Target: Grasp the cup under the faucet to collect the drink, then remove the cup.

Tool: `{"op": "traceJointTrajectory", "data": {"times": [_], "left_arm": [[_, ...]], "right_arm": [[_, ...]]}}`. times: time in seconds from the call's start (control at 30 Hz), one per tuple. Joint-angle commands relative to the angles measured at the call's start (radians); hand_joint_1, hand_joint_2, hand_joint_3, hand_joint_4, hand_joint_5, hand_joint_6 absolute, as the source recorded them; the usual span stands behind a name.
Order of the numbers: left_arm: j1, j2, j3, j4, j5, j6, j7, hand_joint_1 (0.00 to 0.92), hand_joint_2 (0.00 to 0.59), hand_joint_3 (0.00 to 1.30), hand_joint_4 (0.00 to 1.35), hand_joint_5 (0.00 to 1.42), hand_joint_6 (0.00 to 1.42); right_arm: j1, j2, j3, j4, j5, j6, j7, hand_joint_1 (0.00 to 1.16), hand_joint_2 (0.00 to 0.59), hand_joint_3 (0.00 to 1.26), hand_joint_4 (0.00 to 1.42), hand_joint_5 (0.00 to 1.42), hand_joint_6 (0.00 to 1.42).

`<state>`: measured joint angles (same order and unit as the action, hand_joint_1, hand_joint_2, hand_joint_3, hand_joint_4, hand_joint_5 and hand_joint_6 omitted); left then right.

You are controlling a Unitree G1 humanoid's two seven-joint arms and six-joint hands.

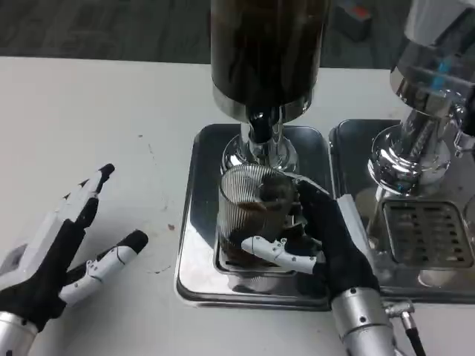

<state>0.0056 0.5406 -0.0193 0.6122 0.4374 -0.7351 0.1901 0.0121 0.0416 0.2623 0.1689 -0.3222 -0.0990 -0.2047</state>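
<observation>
White table (96, 133) stretching out, steel drip tray (194, 222) sitting at centre. On it, the ribbed glass cup (252, 215) is standing right beneath the faucet (260, 122) of the dark drink dispenser (267, 52), with the right hand (319, 241) wrapping around it. The left hand (63, 248) is hovering apart above the table, fingers spreading wide, holding nothing.

One cup (256, 215), two dispensers (266, 67), two trays (194, 245), two hands (59, 256)

We log: cup (256, 215) clear, vertically ribbed, dark brown drink; tray (194, 222) mirror silver; table (89, 126) white; dispenser (266, 52) dark brown.
</observation>
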Motion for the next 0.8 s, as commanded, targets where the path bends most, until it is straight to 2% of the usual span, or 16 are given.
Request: {"op": "traceJointTrajectory", "data": {"times": [0.03,0.8], "left_arm": [[-0.008,0.008,-0.01,0.014,-0.009,-0.015,-0.011,0.0,0.166,0.02,0.0,0.0,0.0],[-0.038,0.013,-0.032,0.041,-0.005,-0.03,-0.014,0.0,0.166,0.02,0.0,0.0,0.0]], "right_arm": [[0.006,0.013,-0.011,-0.024,0.005,-0.037,-0.024,0.97,0.217,0.48,0.59,0.69,0.8],[0.056,0.004,-0.008,-0.105,-0.044,-0.061,-0.079,0.97,0.217,0.5,0.6,0.72,0.85]]}}
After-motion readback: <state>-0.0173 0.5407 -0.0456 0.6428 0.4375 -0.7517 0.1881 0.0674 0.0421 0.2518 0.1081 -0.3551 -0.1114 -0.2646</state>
